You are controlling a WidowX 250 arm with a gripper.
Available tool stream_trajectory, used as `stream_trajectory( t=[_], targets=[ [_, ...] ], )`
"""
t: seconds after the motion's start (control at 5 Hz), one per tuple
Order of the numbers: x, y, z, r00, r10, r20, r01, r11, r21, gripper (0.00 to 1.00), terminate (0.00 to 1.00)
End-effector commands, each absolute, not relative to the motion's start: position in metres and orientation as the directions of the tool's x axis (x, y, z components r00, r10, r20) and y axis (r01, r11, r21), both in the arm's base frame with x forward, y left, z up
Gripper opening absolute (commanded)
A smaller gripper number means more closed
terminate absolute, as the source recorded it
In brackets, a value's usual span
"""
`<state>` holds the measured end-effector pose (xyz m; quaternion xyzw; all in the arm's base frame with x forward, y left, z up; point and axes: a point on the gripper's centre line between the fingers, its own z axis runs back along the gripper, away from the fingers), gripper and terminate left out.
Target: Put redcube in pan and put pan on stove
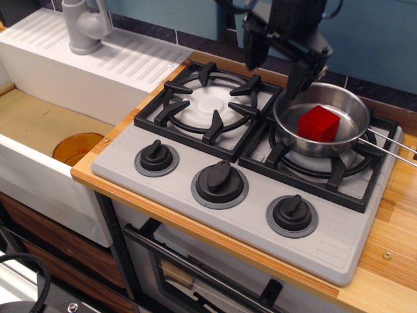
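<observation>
the redcube (319, 124) sits inside the pan (306, 107), which rests on the right burner grate of the stove (247, 166), its wire handle pointing right. the gripper (277, 65) hangs above the pan's back-left rim, fingers spread wide and holding nothing, clear of the cube.

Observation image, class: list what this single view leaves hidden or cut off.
- Small shiny steel pan: its wire handle runs past the right edge.
- Small bright red cube: underside hidden against the pan.
- Black robot gripper: arm above is cropped by the top edge.
- Right black burner grate: centre covered by the pan.
</observation>
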<state>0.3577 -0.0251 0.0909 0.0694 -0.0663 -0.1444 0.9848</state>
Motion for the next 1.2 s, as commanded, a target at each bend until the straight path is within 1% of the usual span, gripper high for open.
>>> stream_trajectory(
  t=[0.0, 0.6, 0.8, 1.0],
  targets=[
    [0.364, -0.029, 0.082, 0.946, -0.272, 0.176, 0.252, 0.959, 0.132, 1.00, 0.00],
    [0.360, -0.047, 0.043, 0.940, -0.264, 0.218, 0.252, 0.964, 0.080, 1.00, 0.00],
    [0.359, -0.051, 0.043, 0.951, -0.244, 0.189, 0.232, 0.969, 0.083, 0.00, 0.00],
    [0.358, -0.051, 0.047, 0.954, -0.246, 0.171, 0.235, 0.968, 0.083, 0.00, 0.00]
  ],
)
